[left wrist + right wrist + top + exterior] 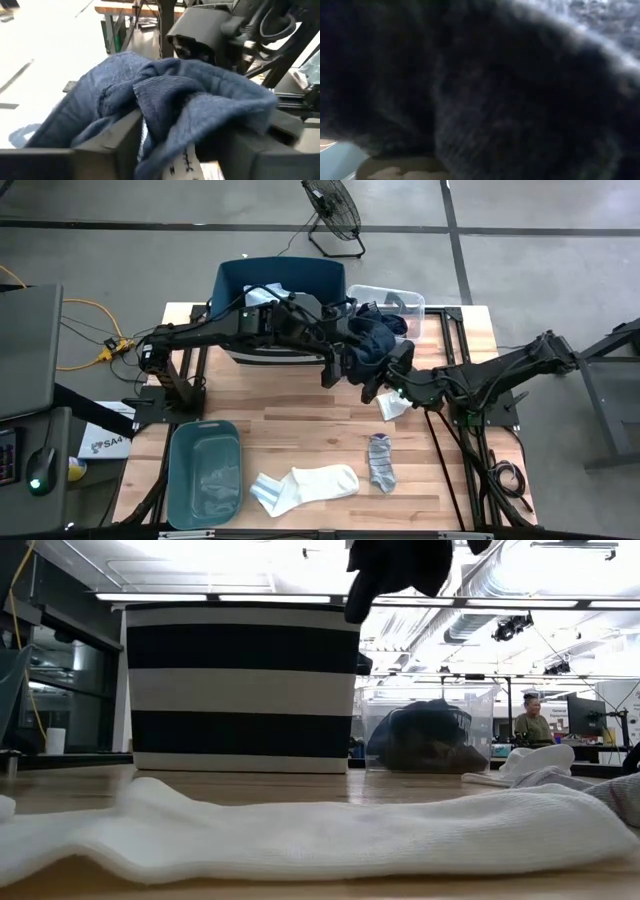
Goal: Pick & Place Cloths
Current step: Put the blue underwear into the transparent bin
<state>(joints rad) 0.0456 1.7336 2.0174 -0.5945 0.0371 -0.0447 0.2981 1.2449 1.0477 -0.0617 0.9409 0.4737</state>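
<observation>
A navy cloth (368,340) hangs high over the table's far middle, between my two grippers; it also shows in the low view as the navy cloth (400,565) and in the left wrist view as the navy cloth (165,95). My left gripper (345,358) reaches in from the left, and in its own view my left gripper (185,155) stands open with the cloth across it. My right gripper (383,377) comes from the right, closed on the cloth; cloth fills its wrist view. On the table near the front lie a white sock (305,483) and a grey sock (381,462). My left gripper has the navy cloth's bunched folds (150,125) lying over and between its two parted fingers (120,145). The fingers come nearly level from the table's left. The cloth is clear of the table; its far part drapes toward the right arm's gripper.
The navy bin (280,285) with a striped wall (240,690) stands at the far edge, with a clear tub (395,302) of dark cloths beside it. A teal tub (205,470) sits at the near left. A white cloth (392,405) lies under the right arm.
</observation>
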